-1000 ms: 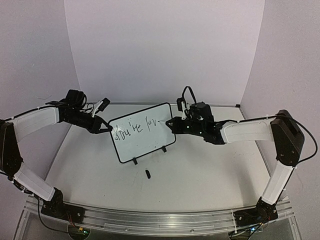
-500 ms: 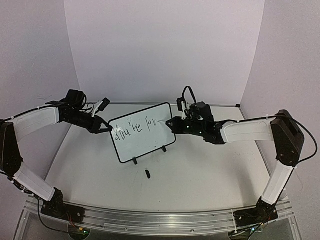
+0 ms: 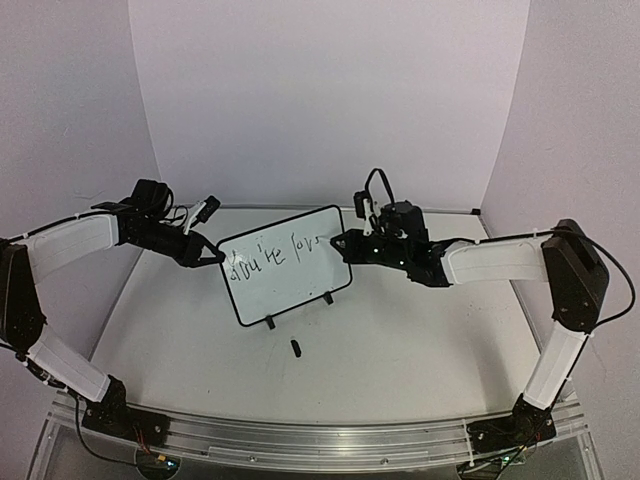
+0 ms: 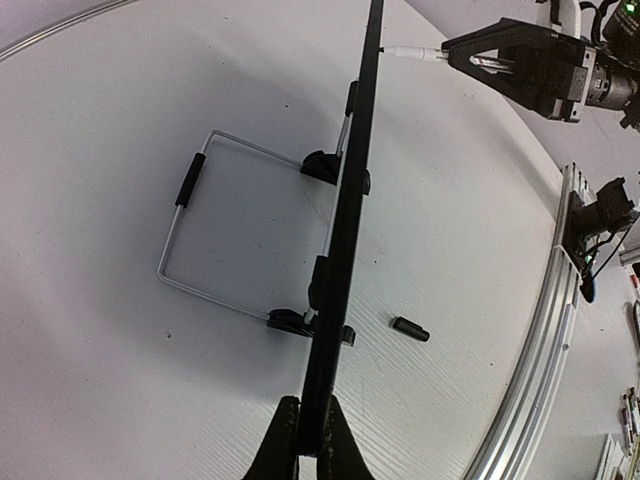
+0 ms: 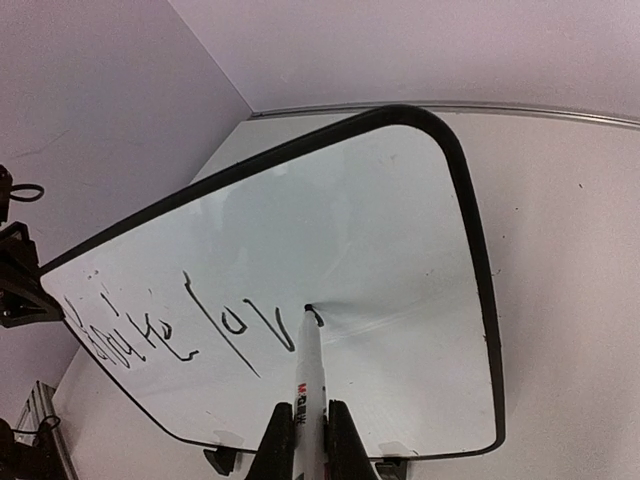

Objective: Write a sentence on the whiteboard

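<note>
Script (image 5: pixel 180 320) reads "You're lov" so far across the top of the whiteboard (image 3: pixel 292 285), which stands tilted back in the middle of the surface (image 3: pixel 400 340), with the marker (image 5: pixel 307 365) tip touching the board just past the "v". The right pincer (image 5: pixel 308 428) is clamped narrow on the marker, and the left pincer (image 4: pixel 307 440) is nipped tight on the board's left edge. My worry is that too hard a push could skid or tip the board out of the left grip, while a lifted or slanted tip would break or smear the next letter.
</note>
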Robot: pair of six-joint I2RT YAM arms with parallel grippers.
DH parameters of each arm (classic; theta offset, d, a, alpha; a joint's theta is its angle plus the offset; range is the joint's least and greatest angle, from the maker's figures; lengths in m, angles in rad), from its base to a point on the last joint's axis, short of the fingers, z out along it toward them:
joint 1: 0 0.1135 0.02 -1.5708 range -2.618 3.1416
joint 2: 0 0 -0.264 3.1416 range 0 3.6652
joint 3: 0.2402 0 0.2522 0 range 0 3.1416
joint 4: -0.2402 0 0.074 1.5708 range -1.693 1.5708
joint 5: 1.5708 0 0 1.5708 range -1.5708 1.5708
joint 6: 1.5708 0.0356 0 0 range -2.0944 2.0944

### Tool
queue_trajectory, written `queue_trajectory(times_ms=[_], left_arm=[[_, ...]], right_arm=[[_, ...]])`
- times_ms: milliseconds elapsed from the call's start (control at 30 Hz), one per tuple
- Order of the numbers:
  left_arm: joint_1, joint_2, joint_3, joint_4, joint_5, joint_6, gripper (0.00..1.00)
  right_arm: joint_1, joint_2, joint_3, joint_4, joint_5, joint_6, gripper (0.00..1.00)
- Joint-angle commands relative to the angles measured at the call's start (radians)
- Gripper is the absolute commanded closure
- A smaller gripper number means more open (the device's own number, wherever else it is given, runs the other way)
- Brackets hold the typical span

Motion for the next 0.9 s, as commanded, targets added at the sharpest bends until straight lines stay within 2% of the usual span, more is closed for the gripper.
queue_trajectory(times_ms=[0,867], left_arm=[[0.005,0.025,0.027,-0.016,-0.108,0.029,1.0],[0.006,0.022,0.027,-0.015,-0.107,0.03,1.0]], right_arm=[[-0.005,-0.005,0.048,0.058,-0.026,-0.011,1.0],[-0.006,0.028,-0.036,0.05,-0.028,0.028,1.0]])
